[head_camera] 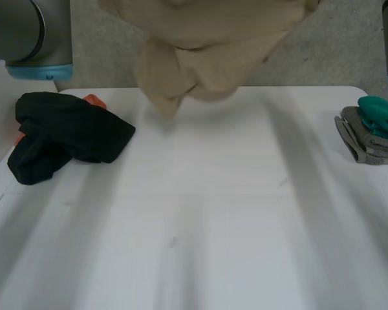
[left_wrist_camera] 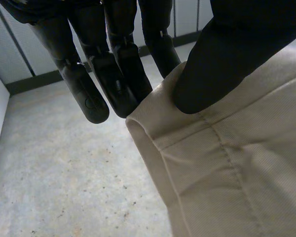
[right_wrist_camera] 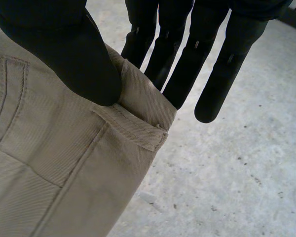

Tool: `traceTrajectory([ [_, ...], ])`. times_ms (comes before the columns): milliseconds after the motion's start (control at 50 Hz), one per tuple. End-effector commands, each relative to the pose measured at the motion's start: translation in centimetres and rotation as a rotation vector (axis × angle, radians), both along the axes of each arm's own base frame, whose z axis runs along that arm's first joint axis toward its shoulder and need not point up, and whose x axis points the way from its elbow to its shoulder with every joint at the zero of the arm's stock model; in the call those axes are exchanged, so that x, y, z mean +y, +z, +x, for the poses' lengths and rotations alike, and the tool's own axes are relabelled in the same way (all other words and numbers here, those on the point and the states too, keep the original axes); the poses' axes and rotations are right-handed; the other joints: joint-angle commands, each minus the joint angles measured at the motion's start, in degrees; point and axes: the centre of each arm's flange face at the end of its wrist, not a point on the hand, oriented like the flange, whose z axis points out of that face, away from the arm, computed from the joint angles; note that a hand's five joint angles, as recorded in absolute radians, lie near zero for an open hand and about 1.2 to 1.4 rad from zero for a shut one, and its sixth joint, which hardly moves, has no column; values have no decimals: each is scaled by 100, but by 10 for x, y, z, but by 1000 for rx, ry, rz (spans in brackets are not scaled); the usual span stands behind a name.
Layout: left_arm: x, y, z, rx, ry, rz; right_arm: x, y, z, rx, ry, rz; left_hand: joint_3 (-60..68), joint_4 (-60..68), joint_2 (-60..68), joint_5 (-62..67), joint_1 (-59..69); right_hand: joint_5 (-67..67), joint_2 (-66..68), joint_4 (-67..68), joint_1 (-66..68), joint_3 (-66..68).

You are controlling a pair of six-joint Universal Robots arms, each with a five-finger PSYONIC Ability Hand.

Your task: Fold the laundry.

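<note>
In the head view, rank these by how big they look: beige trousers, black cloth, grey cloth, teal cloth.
1. beige trousers, though hanging nearer the camera and cut off by the edge
2. black cloth
3. grey cloth and teal cloth: too alike to rank, both cut off by the edge

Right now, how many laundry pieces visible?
5: beige garment pinched aloft by left hand and right hand; black piece at table's left, orange piece under it; teal piece on grey piece at right edge. Piles may hide more.
</note>
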Motion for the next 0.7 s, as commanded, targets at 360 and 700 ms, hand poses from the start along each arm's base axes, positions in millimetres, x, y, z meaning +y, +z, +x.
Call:
traceTrajectory([
  [360,48,-286,19,-571,-110,887,38,-270,-12,678,-40,964,1163,1123,1127,1257,1496,1346,1231,1142,1602,1186],
  [700,257,-263,95,-1380,-178,1229,204,-235,-74,1278,45,1125,1163,1123,1127,1257,1496,1346,1231,1142,1602,1186],
])
